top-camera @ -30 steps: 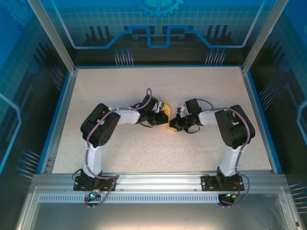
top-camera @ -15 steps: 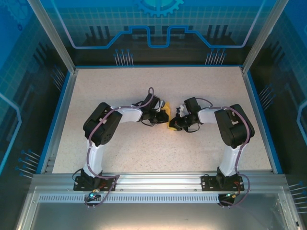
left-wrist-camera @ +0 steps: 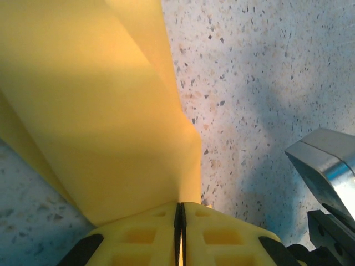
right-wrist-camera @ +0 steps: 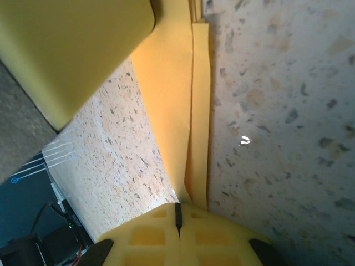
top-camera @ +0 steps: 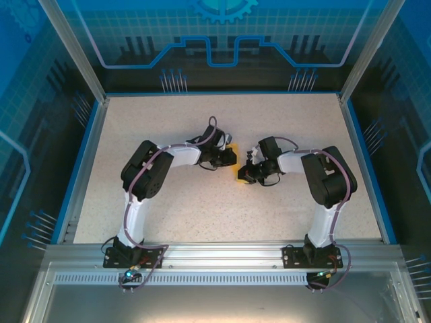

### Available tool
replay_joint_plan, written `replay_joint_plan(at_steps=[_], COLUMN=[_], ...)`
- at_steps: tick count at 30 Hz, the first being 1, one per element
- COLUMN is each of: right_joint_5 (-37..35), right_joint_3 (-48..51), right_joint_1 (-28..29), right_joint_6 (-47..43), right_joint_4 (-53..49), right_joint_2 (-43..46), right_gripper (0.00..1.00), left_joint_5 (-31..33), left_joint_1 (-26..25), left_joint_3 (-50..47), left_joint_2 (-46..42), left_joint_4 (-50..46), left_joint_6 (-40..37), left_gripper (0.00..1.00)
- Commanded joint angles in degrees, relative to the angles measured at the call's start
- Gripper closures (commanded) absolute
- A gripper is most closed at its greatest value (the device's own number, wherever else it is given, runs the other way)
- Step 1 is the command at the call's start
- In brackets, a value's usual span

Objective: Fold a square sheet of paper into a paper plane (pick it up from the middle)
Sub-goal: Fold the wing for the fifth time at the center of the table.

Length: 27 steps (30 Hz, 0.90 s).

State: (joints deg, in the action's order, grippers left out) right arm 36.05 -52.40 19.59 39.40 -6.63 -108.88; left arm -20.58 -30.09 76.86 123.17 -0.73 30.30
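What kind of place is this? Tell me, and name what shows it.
Probably a robot test cell in a lab: a left arm and right arm bolted to an aluminium rail, a speckled tabletop with a blue rim, and blue printed panels on metal posts around it.

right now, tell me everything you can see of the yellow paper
The square sheet of paper is thin, matte and orange-yellow. It is folded, with a long crease and overlapping layers along one side. It sits near the middle of the speckled table, between the two arms. The left fingers are slightly open at one edge and the right fingers are shut on another. It casts soft shadows on the surface below. Whether any part rests on the table I cannot tell.
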Motion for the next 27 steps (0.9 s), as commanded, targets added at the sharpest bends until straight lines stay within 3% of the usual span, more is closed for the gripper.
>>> replay_joint_plan(at_steps=[1,27], right_joint_5=[-10.83,-9.33], right_joint_3=[4.87,6.27], right_joint_1=[0.52,0.49], right_joint_6=[-0.57,0.07], right_joint_4=[-11.92,-10.24], right_joint_2=[-5.29,-4.58], right_gripper=[0.98,0.98], left_joint_5=[3.53,0.76], left_joint_1=[3.42,10.22], left_joint_3=[1.78,12.18], left_joint_2=[3.04,6.01], left_joint_4=[0.49,-4.2], left_joint_6=[-2.75,-5.09], left_gripper=[0.86,0.8])
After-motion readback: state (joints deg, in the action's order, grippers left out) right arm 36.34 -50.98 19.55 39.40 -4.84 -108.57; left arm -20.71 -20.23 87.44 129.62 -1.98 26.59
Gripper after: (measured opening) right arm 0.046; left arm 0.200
